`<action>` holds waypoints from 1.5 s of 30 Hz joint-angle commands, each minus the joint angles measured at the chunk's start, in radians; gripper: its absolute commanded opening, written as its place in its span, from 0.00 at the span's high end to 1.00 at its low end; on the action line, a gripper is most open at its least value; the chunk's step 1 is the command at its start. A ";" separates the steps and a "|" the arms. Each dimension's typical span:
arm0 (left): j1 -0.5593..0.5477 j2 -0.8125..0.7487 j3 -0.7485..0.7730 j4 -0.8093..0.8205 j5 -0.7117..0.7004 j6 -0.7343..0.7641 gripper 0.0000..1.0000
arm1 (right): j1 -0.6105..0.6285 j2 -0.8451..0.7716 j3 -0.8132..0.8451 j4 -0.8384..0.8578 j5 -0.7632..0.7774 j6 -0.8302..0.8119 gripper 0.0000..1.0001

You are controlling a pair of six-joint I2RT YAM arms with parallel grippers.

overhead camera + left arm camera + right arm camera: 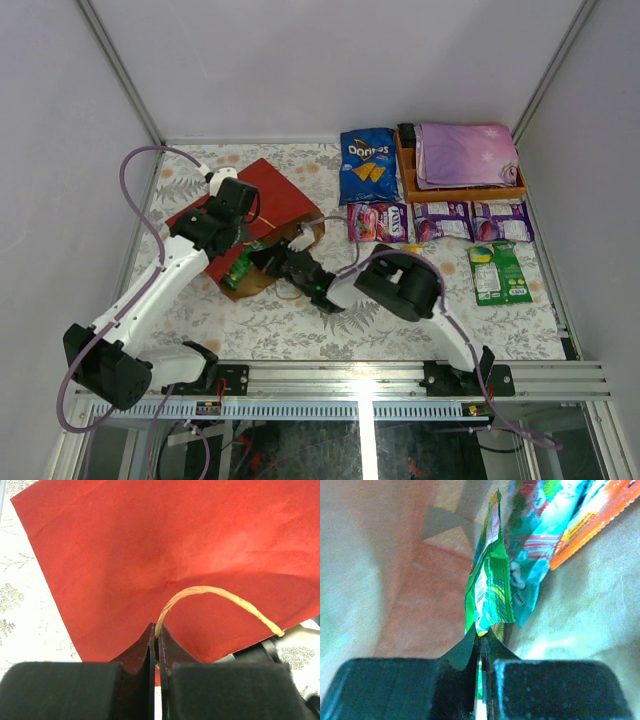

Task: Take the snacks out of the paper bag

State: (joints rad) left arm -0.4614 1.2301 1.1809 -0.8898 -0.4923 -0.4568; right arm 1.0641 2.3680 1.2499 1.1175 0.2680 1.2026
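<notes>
Floral-print table (300, 330), grey walls around. Red paper bag (275, 195) lies flat at left-centre, mouth toward right arm. Left gripper (157, 641) clamped on tan loop handle (220, 594). Right gripper (481, 639) inside bag mouth, pinched tight on edge of green packet (490, 587). Teal-orange packet (545, 520) just beside it, also in bag. Out on table, right of bag: blue Doritos bag (367, 165), pink pack (377, 221), purple pack (441, 220), second purple pack (501, 220), green pack (498, 272).
</notes>
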 commanded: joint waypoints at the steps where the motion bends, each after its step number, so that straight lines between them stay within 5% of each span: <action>1: 0.043 -0.006 -0.014 0.080 -0.003 0.007 1.00 | 0.003 -0.290 -0.228 0.224 -0.084 -0.146 1.00; 5: 0.091 0.012 -0.017 0.104 0.047 0.010 1.00 | 0.004 -0.516 -0.387 0.185 -0.142 -0.194 1.00; 10: 0.124 -0.002 -0.030 0.120 0.063 0.020 1.00 | -0.010 -0.843 -0.514 -0.110 -0.243 -0.270 1.00; 17: 0.134 -0.025 -0.059 0.135 0.034 0.022 1.00 | -0.041 -1.379 -0.586 -0.865 -0.043 -0.450 1.00; 21: 0.134 -0.042 -0.064 0.140 0.040 0.025 1.00 | -0.169 -1.588 -0.502 -1.352 0.086 -0.478 1.00; 26: 0.134 -0.049 -0.067 0.144 0.084 0.036 1.00 | -0.415 -1.559 -0.275 -1.803 0.144 -0.577 1.00; 34: 0.134 -0.078 -0.089 0.165 0.149 0.048 1.00 | -0.737 -1.361 -0.129 -1.924 0.151 -0.709 1.00; 45: 0.133 -0.093 -0.097 0.174 0.175 0.052 1.00 | -0.780 -1.133 -0.061 -2.054 0.429 -0.773 1.00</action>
State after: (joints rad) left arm -0.3340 1.1545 1.0969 -0.7704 -0.3355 -0.4244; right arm 0.2867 1.1995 1.1191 -0.8688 0.5346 0.4770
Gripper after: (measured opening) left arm 0.006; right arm 0.011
